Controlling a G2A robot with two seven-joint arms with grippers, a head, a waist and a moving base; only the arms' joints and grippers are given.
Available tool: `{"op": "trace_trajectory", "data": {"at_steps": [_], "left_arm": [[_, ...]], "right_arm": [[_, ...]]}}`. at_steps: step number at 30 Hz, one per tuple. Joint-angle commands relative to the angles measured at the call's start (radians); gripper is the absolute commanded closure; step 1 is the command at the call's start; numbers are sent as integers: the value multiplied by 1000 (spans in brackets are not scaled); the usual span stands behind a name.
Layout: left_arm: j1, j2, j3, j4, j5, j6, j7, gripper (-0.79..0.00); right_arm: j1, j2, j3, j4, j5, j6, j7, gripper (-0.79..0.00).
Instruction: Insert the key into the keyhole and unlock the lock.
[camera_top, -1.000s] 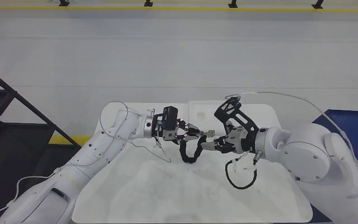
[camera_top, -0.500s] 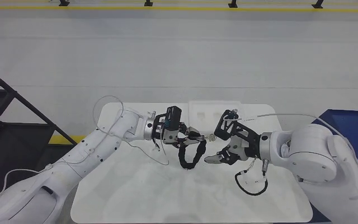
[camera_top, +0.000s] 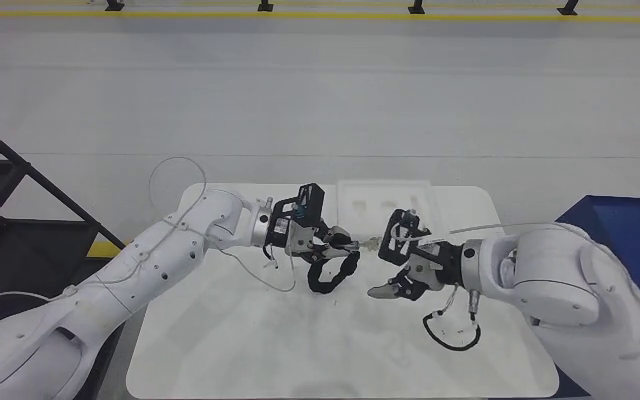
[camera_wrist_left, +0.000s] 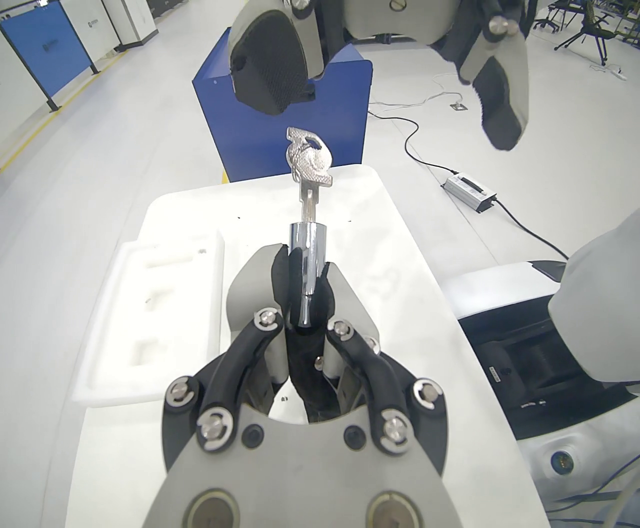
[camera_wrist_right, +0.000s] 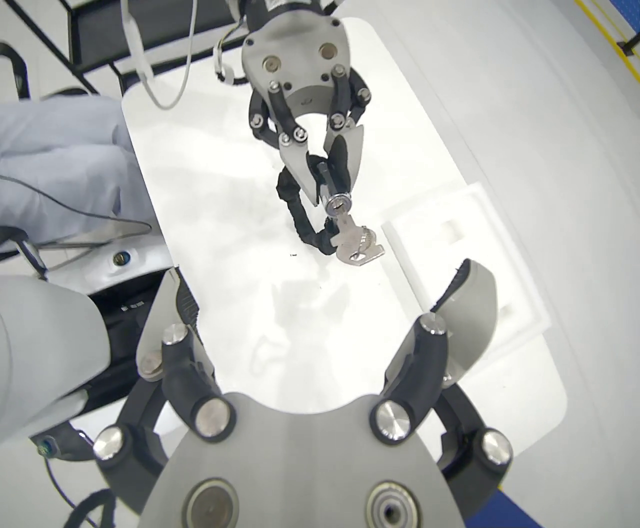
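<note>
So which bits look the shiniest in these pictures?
Left wrist view: the chrome lock carries bright light streaks, and the key stuck in it looks duller. Right wrist view: the white table shows pale glare patches.

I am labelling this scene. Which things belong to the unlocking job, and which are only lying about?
Job: key, lock, its cable, left pincer, right pincer.
Lying about: foam tray, blue cabinet, charger on the floor.
</note>
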Motion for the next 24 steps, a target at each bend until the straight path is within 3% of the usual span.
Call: {"op": "trace_trajectory", "data": {"at_steps": [1,6,9,11,12,13,14,18,24], "left_arm": [[-6,0,14,3,-25,0,-16,0],[-20,1,37,11,-67,0,-33,0],[-27,1,48,17,-77,0,-43,0],[-29,2,54,18,-82,0,-44,0],[-31,2,56,19,-85,0,-45,0],[-33,2,59,19,-86,0,-45,0],[-34,2,61,20,-89,0,-44,0],[-39,2,69,22,-95,0,-44,0],[-45,3,77,25,-101,0,-39,0]], "right_arm": [[25,-1,-19,13,-45,-102,-15,-785],[51,-5,-64,5,-230,-256,-141,-785],[45,-8,-90,5,-365,-298,-199,-785],[39,-10,-105,6,-421,-302,-235,-665],[39,-11,-109,4,-452,-302,-247,-557],[38,-12,-114,1,-481,-301,-259,-391],[37,-13,-120,-1,-506,-299,-269,-351],[34,-16,-139,-13,-587,-283,-293,-249],[33,-17,-154,-22,-645,-278,-293,-240]]}}
